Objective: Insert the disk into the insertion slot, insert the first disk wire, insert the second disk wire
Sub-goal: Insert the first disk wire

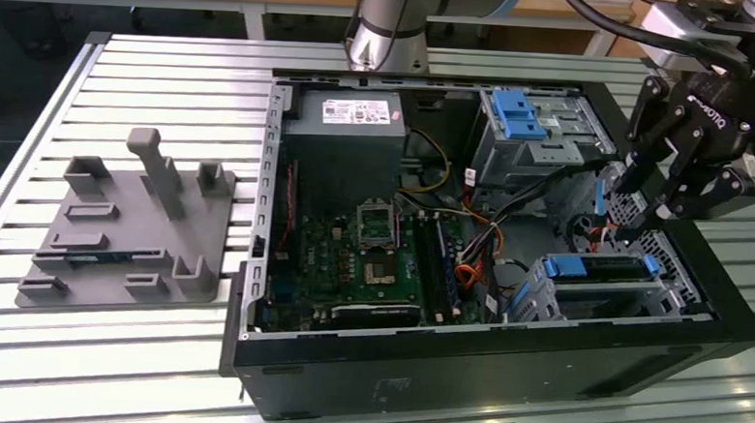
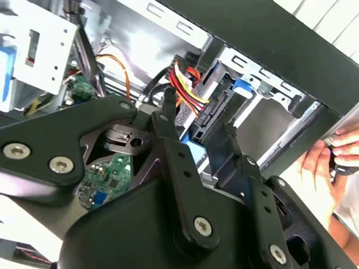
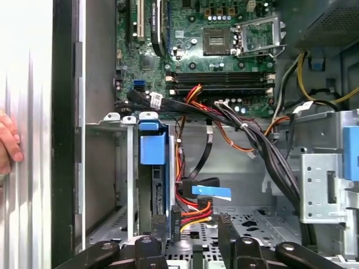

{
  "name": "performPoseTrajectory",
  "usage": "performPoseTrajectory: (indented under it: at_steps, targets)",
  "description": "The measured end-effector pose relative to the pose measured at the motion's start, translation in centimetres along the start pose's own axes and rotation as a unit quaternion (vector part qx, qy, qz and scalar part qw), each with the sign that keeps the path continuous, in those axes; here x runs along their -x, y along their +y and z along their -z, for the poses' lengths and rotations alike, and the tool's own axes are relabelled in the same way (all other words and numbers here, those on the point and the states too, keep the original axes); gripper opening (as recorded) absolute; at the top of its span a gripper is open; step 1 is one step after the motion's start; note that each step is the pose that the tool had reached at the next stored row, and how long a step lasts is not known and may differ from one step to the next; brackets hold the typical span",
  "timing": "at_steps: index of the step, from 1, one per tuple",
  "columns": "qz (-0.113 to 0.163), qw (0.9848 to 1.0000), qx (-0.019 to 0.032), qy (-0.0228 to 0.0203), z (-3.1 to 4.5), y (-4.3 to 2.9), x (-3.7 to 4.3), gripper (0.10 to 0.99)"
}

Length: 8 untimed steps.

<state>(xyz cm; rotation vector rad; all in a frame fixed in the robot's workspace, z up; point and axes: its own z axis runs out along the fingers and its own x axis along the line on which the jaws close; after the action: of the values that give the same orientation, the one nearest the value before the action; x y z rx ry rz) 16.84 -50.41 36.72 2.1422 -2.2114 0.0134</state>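
Blue plastic frames the flat silver disk (image 1: 593, 269), which is seen already seated in the low, perforated sheet-metal insertion slot (image 1: 644, 301), low toward the exterior view's right. The black two-fingered gripper (image 1: 636, 220) is poised just above it, fingers spread apart with nothing clasped. In the first wrist view a black plug on red, yellow and orange wires (image 3: 178, 216) lies just beside the disk's end. Whether it is pushed home cannot be told. The wire steps are judged to be in hand. Seating would call for the plug to be squared to its port and pressed straight in.
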Motion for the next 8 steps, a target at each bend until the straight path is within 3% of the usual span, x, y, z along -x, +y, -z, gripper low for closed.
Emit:
performPoseTrajectory:
  at_steps: [8]
  targets:
    - [-0.001,1.0000,0.0013,0.0086,-0.55,-0.25,0.04,0.486]
